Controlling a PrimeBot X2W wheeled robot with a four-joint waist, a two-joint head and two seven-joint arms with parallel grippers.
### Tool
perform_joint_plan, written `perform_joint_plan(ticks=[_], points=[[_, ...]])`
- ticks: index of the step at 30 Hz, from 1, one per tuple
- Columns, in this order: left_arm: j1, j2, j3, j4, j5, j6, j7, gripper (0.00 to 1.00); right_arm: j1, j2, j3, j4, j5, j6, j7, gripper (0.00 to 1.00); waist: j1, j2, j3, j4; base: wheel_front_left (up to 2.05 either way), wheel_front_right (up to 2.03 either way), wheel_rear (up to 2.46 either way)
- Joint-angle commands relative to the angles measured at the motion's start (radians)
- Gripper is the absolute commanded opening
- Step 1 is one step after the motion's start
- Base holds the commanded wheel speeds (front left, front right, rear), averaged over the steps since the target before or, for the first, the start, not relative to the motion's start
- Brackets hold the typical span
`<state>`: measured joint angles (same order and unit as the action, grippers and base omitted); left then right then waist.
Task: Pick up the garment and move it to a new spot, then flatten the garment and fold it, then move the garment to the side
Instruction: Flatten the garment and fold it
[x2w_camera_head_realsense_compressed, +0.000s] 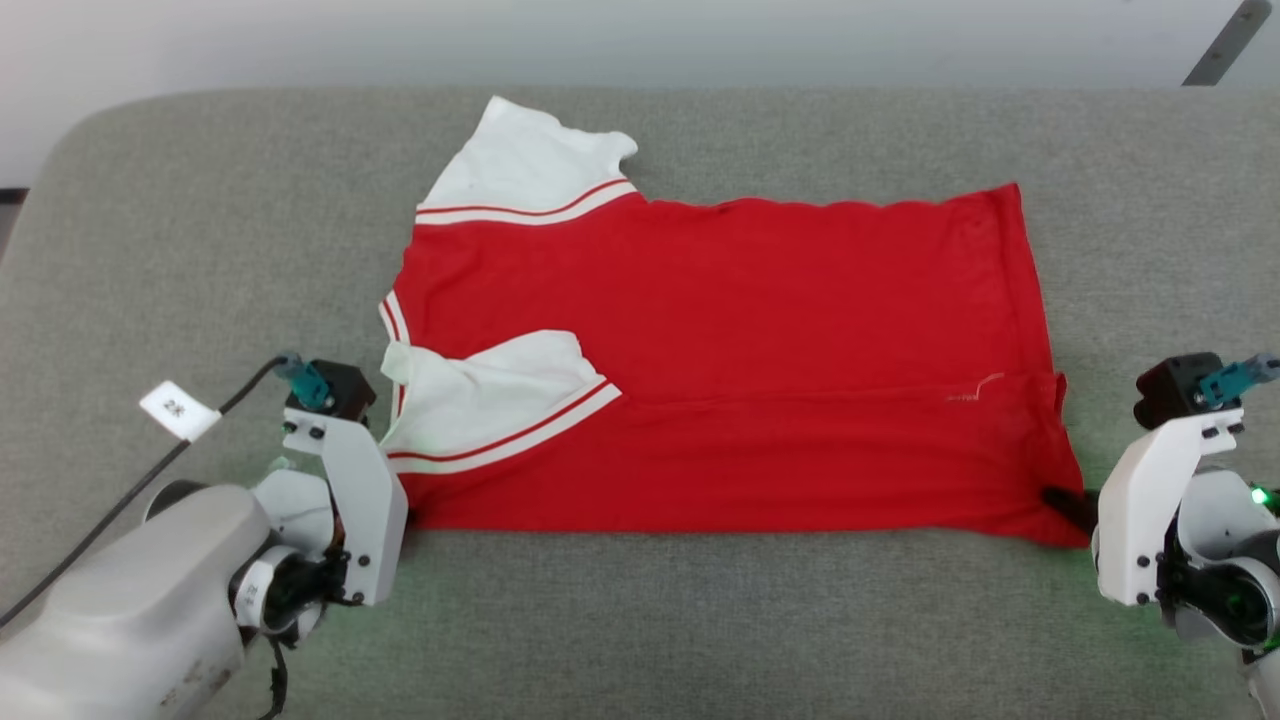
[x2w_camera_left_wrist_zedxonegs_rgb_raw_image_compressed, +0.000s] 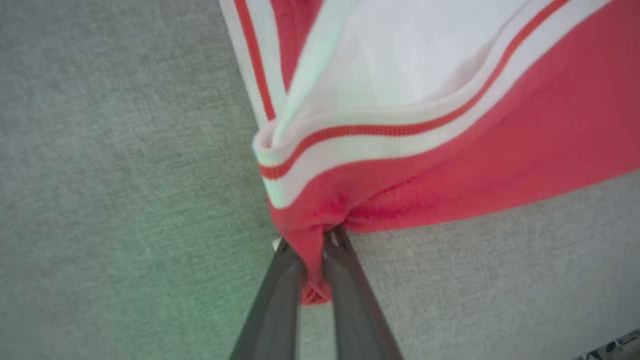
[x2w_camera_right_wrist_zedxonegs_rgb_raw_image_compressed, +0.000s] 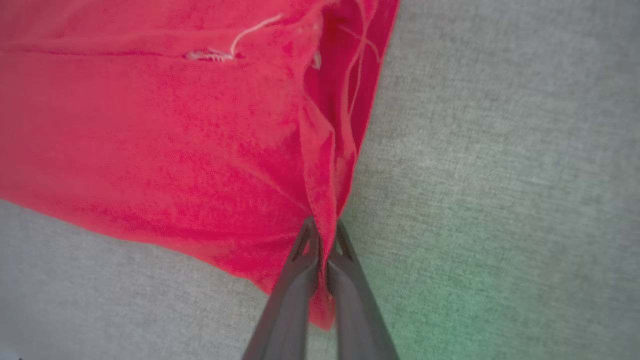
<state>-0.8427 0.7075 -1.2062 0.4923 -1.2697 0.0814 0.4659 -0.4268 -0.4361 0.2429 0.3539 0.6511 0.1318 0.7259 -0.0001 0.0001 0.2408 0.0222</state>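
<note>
1. Grey fabric covers the counter; your garment lies spread flat across its middle.
2. Your left gripper has its jaws pinched on the near sleeve-end corner; your right gripper has its jaws clamped on the near hem corner.
3. Expect light, limp, stretchy jersey. Hold it by the corners and keep that edge taut, or it will sag.

The garment lies spread flat on the grey cloth-covered tabletop, with its neck end to the left and its hem to the right. One white sleeve sticks out at the far left. The other sleeve is folded onto the red body. The left tool meets its near left corner, and the right tool meets its near right corner.
</note>
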Motion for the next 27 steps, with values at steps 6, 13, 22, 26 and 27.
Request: perform_joint_plan(ticks=[6,13,22,26,27], points=[[0.047,0.049,-0.022,-0.082,-0.013,0.049,0.057,0.00,0.047,-0.048,0.018,-0.036,0.026,-0.002,0.046,0.00,0.0001,-0.0001,-0.042,-0.004,0.00,0.00,0.00],[0.059,0.134,-0.025,-0.242,-0.011,0.132,0.108,0.00,0.096,-0.085,0.012,-0.118,0.051,-0.002,0.112,0.00,0.0001,-0.0001,-0.067,-0.001,0.00,0.00,0.00],[0.096,0.177,-0.026,-0.339,-0.019,0.188,0.108,0.00,0.162,-0.078,-0.026,-0.179,0.039,-0.002,0.154,0.00,0.0001,-0.0001,-0.073,-0.001,0.00,0.00,0.00],[0.110,0.161,-0.025,-0.322,-0.026,0.187,0.097,0.14,0.176,-0.061,-0.028,-0.176,0.029,-0.002,0.148,0.00,0.0001,-0.0001,-0.072,-0.004,0.00,0.00,0.00],[0.114,0.156,-0.025,-0.316,-0.027,0.183,0.090,0.19,0.177,-0.057,-0.026,-0.172,0.025,-0.002,0.147,0.05,0.0001,-0.0001,-0.072,-0.005,0.00,0.00,0.00]])
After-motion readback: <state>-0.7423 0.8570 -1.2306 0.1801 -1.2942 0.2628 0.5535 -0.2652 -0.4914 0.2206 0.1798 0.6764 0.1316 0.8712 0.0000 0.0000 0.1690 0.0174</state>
